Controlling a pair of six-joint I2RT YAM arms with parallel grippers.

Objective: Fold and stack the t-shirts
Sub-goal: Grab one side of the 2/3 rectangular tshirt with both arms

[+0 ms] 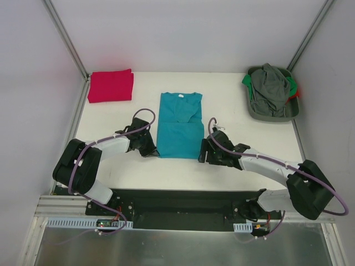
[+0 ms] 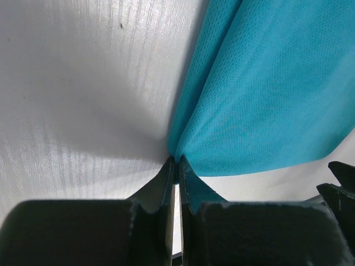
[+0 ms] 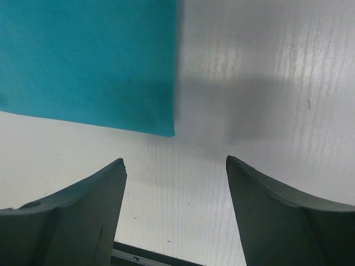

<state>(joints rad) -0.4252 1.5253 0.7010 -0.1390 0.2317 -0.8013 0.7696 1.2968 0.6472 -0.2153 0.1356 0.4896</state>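
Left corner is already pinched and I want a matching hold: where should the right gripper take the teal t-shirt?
Take the teal t-shirt at its near right hem corner, coming in low from the robot's side. That corner lies flat and free on the table, just ahead of the open right gripper, and mirrors the left gripper shut on the opposite corner.

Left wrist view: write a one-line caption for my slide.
Left gripper shut on a pinched corner of the teal t-shirt on the white table.
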